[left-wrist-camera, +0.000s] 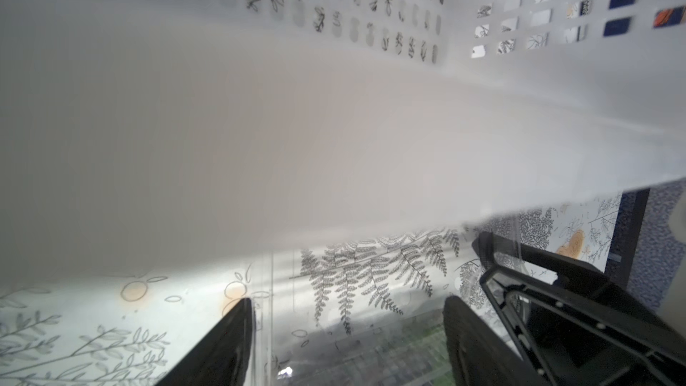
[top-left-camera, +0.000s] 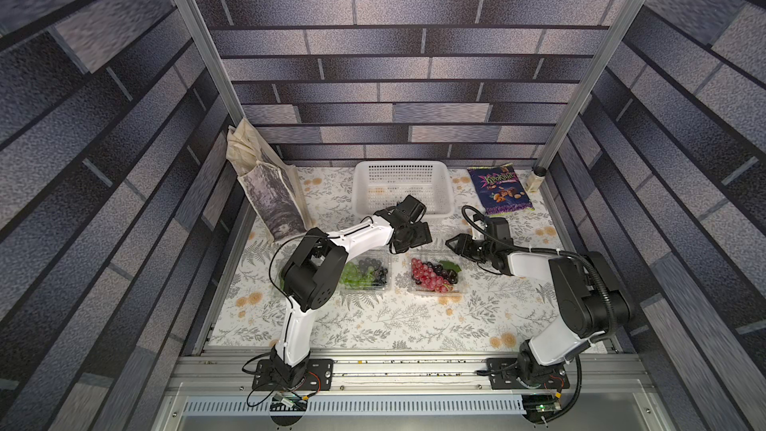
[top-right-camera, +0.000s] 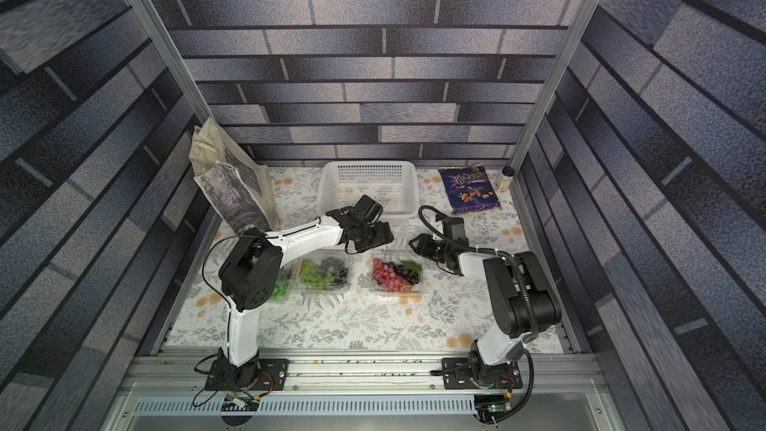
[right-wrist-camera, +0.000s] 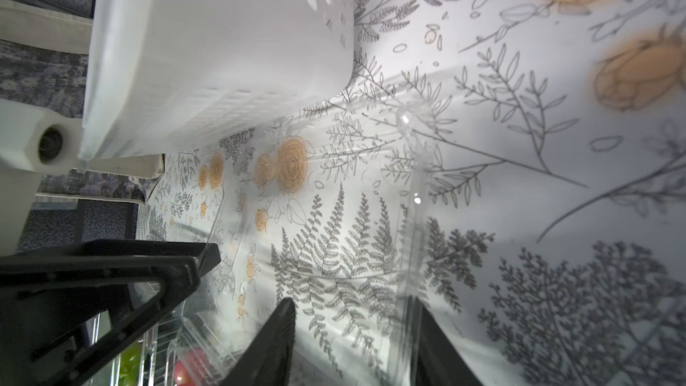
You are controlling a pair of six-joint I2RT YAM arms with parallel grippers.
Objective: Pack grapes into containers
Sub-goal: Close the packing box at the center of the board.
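Three clear clamshells sat in a row across the middle of the flowered tablecloth (top-left-camera: 373, 325). The centre clamshell (top-left-camera: 364, 291) held a glossy green bunch (top-left-camera: 354, 275) beside a black bunch (top-left-camera: 374, 269). The right-side clamshell (top-left-camera: 458, 286), at its 3 o'clock, held a translucent red bunch (top-left-camera: 427, 275) and a dark purple bunch (top-left-camera: 447, 272). The third clamshell (top-right-camera: 292, 274), at 9 o'clock, showed only a scrap of green grapes (top-right-camera: 279, 288); the left arm's elbow hid the rest. That arm rose from the 7 o'clock edge, folded, and reached toward 1 o'clock. The left gripper (top-left-camera: 396, 248) hung between the right-side clamshell and the white perforated basket (top-left-camera: 401, 165) at 12 o'clock, its fingers spread wide and holding nothing. The right arm came from 5 o'clock and pointed toward 9 o'clock. The right gripper (right-wrist-camera: 352, 300) sat low at the far side of the right-side clamshell, fingers moderately apart. The edge of a clear lid (right-wrist-camera: 408, 198) ran between them, unpinched. A purple snack bag (top-left-camera: 499, 190) lay at 1 o'clock, with a small jar (top-left-camera: 536, 180) just beyond it. A printed tote bag (top-left-camera: 269, 196) leaned at 10 o'clock.
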